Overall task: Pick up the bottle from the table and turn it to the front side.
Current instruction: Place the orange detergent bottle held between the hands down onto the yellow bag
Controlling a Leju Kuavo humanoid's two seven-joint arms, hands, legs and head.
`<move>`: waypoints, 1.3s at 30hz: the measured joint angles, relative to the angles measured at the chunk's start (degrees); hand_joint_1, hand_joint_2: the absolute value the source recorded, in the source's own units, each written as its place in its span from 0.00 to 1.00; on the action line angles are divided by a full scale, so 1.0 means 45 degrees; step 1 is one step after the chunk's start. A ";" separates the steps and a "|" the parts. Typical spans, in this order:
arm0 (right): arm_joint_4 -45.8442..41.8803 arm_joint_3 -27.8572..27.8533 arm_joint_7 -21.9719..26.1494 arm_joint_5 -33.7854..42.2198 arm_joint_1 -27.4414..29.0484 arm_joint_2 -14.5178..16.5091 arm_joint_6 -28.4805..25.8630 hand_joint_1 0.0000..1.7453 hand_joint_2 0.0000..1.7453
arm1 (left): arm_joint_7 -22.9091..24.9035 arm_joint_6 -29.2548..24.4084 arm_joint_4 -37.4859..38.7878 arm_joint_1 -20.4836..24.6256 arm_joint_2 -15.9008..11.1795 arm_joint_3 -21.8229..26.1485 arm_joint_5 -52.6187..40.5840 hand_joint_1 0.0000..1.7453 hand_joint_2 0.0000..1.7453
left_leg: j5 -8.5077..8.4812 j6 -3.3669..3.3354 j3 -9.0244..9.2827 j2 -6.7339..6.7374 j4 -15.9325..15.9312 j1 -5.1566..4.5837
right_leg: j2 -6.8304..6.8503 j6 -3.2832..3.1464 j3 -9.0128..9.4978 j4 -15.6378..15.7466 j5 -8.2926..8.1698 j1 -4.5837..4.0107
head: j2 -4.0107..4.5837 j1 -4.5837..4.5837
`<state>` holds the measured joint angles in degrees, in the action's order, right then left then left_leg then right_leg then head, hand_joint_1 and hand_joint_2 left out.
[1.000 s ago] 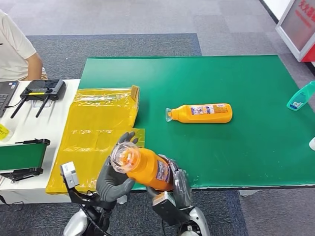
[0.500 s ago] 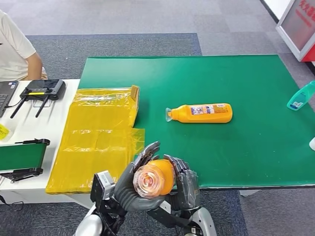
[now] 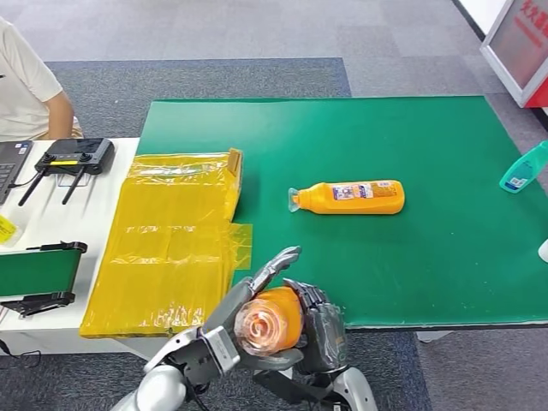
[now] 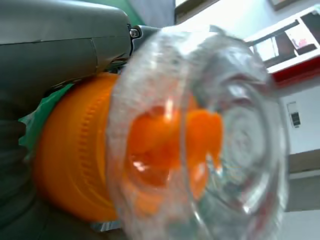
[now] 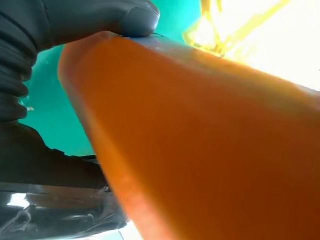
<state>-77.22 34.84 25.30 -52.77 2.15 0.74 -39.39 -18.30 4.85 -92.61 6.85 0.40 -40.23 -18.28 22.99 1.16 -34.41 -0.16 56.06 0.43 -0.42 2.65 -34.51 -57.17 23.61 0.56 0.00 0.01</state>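
Both hands grasp 1 orange bottle [image 3: 275,315] off the green table's [image 3: 419,257] near edge, clear cap toward the camera: right hand [image 3: 321,327] wraps its body, left hand [image 3: 248,304] cradles its cap end.

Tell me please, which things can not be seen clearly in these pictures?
- Held orange bottle: its label is hidden in the head view; the clear cap faces the camera.
- Right hand: head view, its fingers mostly behind the bottle.
- Teal bottle: cut off by the head view's right edge.
- Right wrist view: blurred orange, no print readable.
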 joint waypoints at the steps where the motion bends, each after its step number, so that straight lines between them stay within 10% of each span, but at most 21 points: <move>1: 0.0041 0.0041 -0.0050 0.0001 0.0010 -0.0008 0.0000 1.00 1.00 | 0.0083 -0.0099 -0.0068 0.0105 -0.0080 -0.0172 -0.0363 0.00 1.00 | 0.0000 0.0000 0.0000 0.0000 0.0000 0.0000 | 0.0000 0.0000 0.0000 0.0000 0.0000 0.0000 | 0.0000 0.0000; 3: 0.0118 0.0072 -0.0087 -0.0006 0.0020 -0.0027 0.0000 1.00 1.00 | 0.0232 -0.0171 -0.0152 0.0248 -0.0207 -0.0428 -0.0723 0.00 1.00 | 0.0000 0.0000 0.0000 0.0000 0.0000 0.0000 | 0.0000 0.0000 0.0000 -0.0001 0.0000 0.0000 | 0.0000 0.0000; 7: 0.0176 0.0107 -0.0124 -0.0067 0.0058 -0.0046 -0.0001 1.00 1.00 | 0.0530 -0.0127 -0.0183 0.0380 -0.0395 -0.0680 -0.0572 1.00 1.00 | 0.0001 0.0000 -0.0001 0.0000 0.0000 0.0000 | 0.0000 0.0000 -0.0001 -0.0001 0.0001 -0.0001 | 0.0000 0.0000; 29: 0.0029 -0.0338 0.0292 -0.0870 0.0448 0.0045 -0.0010 0.99 1.00 | 0.0335 0.0453 -0.0584 -0.0040 -0.0900 -0.0610 0.1618 1.00 1.00 | 0.0001 0.0000 -0.0003 -0.0001 0.0000 0.0000 | 0.0001 0.0001 0.0002 -0.0002 0.0001 0.0000 | 0.0000 0.0001; 33: 0.0006 -0.0310 0.0320 -0.0405 0.0441 0.0062 -0.0010 0.01 1.00 | 0.0215 -0.0072 -0.0728 -0.0378 -0.0872 -0.0445 0.1646 1.00 1.00 | 0.0001 0.0000 -0.0003 0.0000 0.0000 0.0000 | 0.0000 0.0000 0.0001 -0.0003 0.0001 0.0000 | 0.0000 -0.0001; 39: -0.0516 -0.0279 -0.0130 0.0433 0.0473 0.0063 -0.0012 0.00 1.00 | 0.0313 -0.2082 -0.1464 -0.1826 -0.0692 0.0903 0.0068 1.00 1.00 | 0.0004 0.0001 -0.0005 0.0005 0.0000 0.0000 | -0.0002 -0.0003 -0.0014 -0.0002 0.0006 -0.0001 | 0.0000 0.0001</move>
<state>-79.54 33.58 24.71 -50.82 4.28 1.03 -39.44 -16.89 -4.52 -99.20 -1.36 -2.72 -36.16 -17.97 23.01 1.16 -34.44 -0.14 56.06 0.44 -0.43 2.64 -34.57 -57.18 23.64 0.56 0.00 0.01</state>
